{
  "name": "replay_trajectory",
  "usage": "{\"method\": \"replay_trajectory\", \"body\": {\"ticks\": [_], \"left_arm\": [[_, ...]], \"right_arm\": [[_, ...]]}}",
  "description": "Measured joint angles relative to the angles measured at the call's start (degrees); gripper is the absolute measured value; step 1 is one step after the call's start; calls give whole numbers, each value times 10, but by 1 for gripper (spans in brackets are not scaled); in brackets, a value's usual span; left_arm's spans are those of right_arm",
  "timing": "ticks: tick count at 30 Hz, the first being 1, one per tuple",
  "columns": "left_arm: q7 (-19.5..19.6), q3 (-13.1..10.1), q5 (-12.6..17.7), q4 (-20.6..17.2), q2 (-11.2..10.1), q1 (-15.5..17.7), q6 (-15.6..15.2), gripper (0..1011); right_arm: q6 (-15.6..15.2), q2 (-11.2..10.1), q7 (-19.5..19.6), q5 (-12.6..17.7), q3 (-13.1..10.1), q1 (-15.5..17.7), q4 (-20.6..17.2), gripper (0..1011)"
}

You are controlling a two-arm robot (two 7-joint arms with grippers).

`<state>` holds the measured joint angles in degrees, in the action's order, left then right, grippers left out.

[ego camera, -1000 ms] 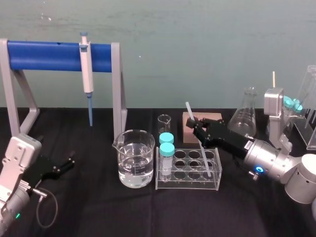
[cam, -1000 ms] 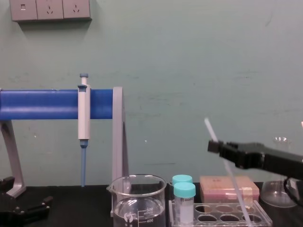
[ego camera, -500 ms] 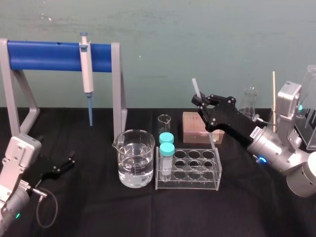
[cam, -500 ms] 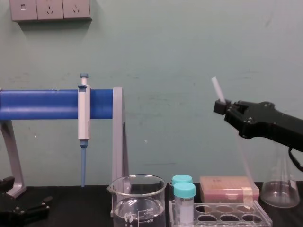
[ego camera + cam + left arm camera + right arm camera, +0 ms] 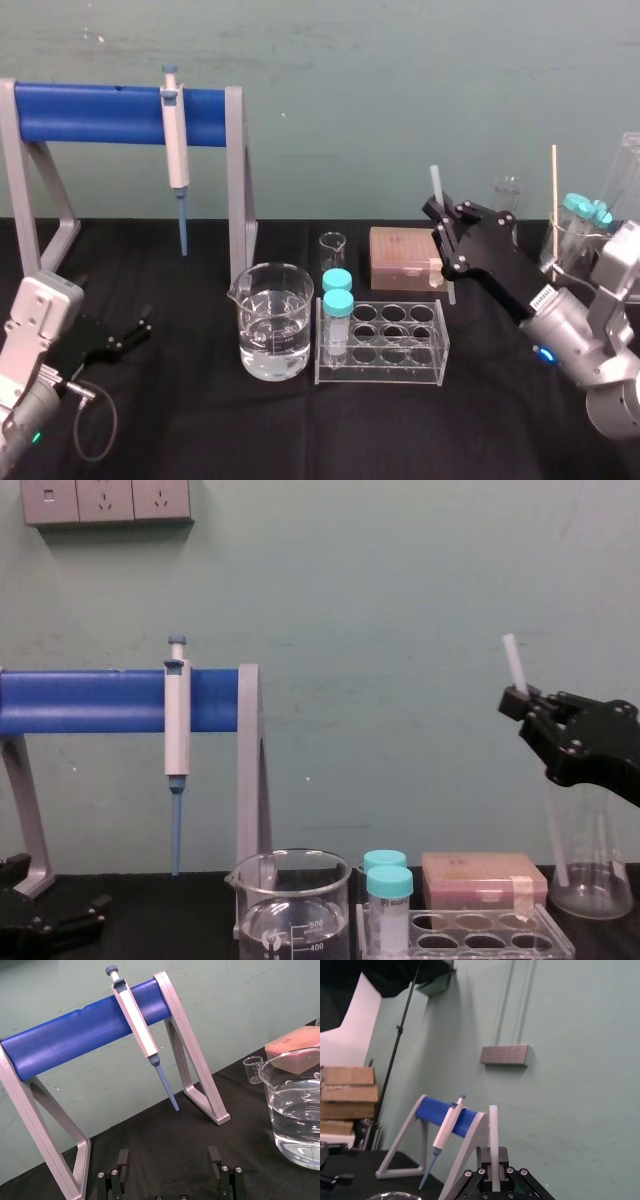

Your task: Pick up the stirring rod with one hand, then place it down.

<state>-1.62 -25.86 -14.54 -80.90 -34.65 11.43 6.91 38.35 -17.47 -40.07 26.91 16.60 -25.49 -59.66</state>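
The stirring rod [image 5: 436, 186] is a thin translucent-white stick, held nearly upright in the air, right of the test tube rack [image 5: 383, 349] and in front of the pink box. My right gripper [image 5: 444, 236] is shut on its upper part. In the chest view the rod [image 5: 512, 660] sticks up above the right gripper [image 5: 525, 713], and its lower end hangs in front of the conical flask [image 5: 592, 875]. The right wrist view has the rod [image 5: 493, 1130] rising from between the right gripper's [image 5: 493, 1169] fingers. My left gripper [image 5: 168, 1159] rests open at the table's near left [image 5: 128, 336].
A beaker of water [image 5: 272, 322] stands left of the rack, which holds two teal-capped tubes [image 5: 337, 300]. Behind them are a small beaker [image 5: 332, 246] and a pink box [image 5: 402, 256]. A pipette [image 5: 176, 135] hangs on the blue stand [image 5: 95, 112] at the back left. More labware crowds the right edge.
My right gripper has carried the stirring rod up out of the rack area and to the right, and the rod now stands more upright. The left arm has not moved.
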Motion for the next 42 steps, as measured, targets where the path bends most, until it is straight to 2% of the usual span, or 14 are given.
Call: {"method": "replay_trajectory", "body": {"ticks": [3, 7, 19, 42], "left_arm": [[0, 0, 0, 0, 0, 0, 0, 1000], [0, 0, 0, 0, 0, 0, 0, 1000], [0, 0, 0, 0, 0, 0, 0, 1000], [0, 0, 0, 0, 0, 0, 0, 1000]], "right_arm": [[13, 7, -1, 10, -10, 11, 2, 72], [15, 13, 1, 21, -22, 23, 0, 73], [-11, 25, 22, 27, -47, 54, -25, 73], [-11, 24, 21, 28, -46, 54, -23, 73]]}}
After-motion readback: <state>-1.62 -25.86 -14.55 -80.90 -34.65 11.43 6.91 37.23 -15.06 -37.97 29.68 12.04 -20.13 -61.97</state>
